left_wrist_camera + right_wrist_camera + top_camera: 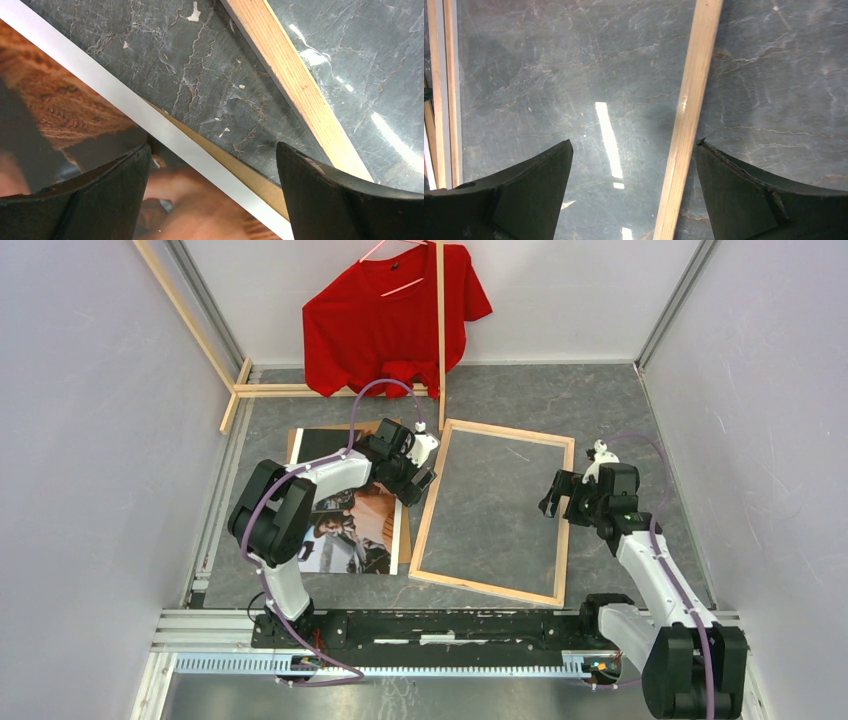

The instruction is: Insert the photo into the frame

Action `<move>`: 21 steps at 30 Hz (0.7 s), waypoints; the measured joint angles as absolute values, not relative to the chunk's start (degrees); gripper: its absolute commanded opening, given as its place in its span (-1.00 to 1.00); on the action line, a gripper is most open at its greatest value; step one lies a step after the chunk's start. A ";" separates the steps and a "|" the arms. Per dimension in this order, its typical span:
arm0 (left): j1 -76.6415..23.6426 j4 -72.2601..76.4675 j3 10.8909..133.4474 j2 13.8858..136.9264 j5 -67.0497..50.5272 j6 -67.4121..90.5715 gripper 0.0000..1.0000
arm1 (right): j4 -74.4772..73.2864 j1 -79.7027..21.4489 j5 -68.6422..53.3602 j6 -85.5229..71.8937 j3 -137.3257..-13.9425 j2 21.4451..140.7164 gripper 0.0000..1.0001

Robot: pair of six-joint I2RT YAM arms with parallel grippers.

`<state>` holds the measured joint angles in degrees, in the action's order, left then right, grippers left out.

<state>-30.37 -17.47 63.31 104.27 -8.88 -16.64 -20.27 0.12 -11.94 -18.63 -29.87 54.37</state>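
The photo (350, 535) lies face up at the left of the table, partly under my left arm. Its orange-brown print (60, 100) and white border (150, 120) fill the lower left of the left wrist view. The frame (432, 510) lies flat to its right, bare wood face up. My left gripper (420, 478) (212, 146) is open over the photo's right edge, near the frame's left rail (295, 80). My right gripper (550, 502) (634, 142) is open and empty over the frame's right rail (689, 110), which runs between the fingers, close to the right one.
A brown cardboard sheet (240, 170) sticks out from under the photo. A red T-shirt (390, 320) hangs on a hanger at the back from a rack of pale wooden poles (440, 340). Walls close in both sides.
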 measured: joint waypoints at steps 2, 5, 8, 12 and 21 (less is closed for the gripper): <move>-30.37 -17.47 63.31 104.31 -8.88 -16.62 1.00 | -19.51 -0.51 -12.23 -18.79 -29.41 55.40 0.96; -30.41 -17.41 63.31 104.38 -8.86 -16.62 1.00 | -18.48 -1.15 -12.99 -19.00 -28.47 56.47 0.97; -30.59 -17.37 63.35 104.44 -8.67 -16.64 1.00 | -17.39 -1.26 -13.28 -19.25 -27.86 57.65 0.96; -30.79 -17.32 63.37 104.47 -8.45 -16.64 1.00 | -16.32 -1.26 -13.26 -19.27 -27.16 58.87 0.96; -31.16 -17.19 63.77 104.86 -8.47 -16.64 1.00 | -13.15 -1.28 -13.28 -19.44 -26.33 60.20 0.94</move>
